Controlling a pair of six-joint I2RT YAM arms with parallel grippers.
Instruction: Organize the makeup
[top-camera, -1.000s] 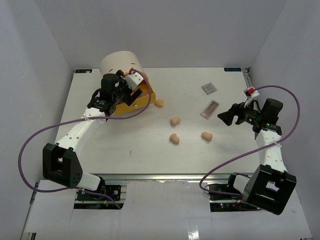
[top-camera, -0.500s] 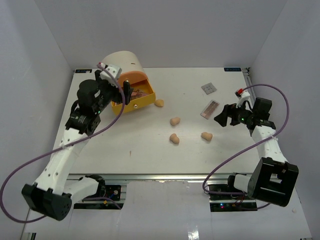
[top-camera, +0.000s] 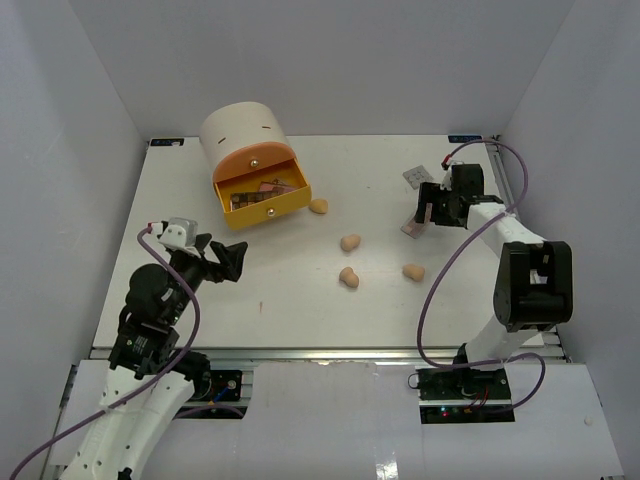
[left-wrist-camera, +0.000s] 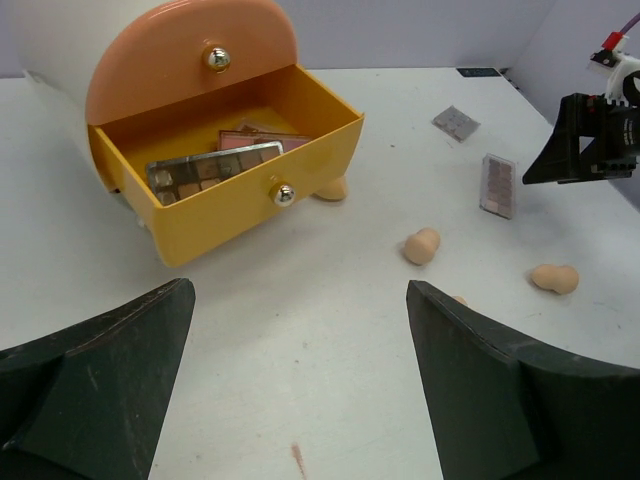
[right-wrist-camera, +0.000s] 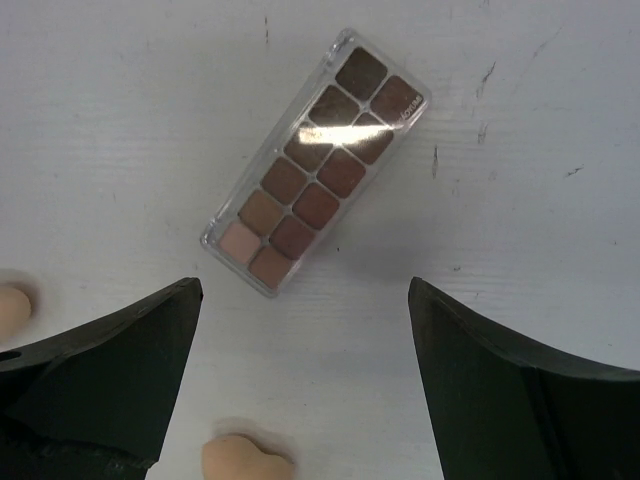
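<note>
Left wrist view:
- back sponge (left-wrist-camera: 333, 188) half hidden behind drawer (left-wrist-camera: 250, 215) corner
- near sponge (left-wrist-camera: 459, 298) almost wholly behind finger (left-wrist-camera: 500, 390)
- drawer front wall hides lower edges of palettes inside (left-wrist-camera: 213, 170); they overlap, count unclear
- drawer unit (left-wrist-camera: 190, 45) cut by top edge

Right wrist view:
- left-edge sponge (right-wrist-camera: 12, 305) blurred, cut by frame
- bottom-edge sponge (right-wrist-camera: 245, 464) only top showing

Top view:
- right gripper (top-camera: 428, 212) covers part of brown palette (top-camera: 410, 229)
- drawer contents too small to tell apart
</note>
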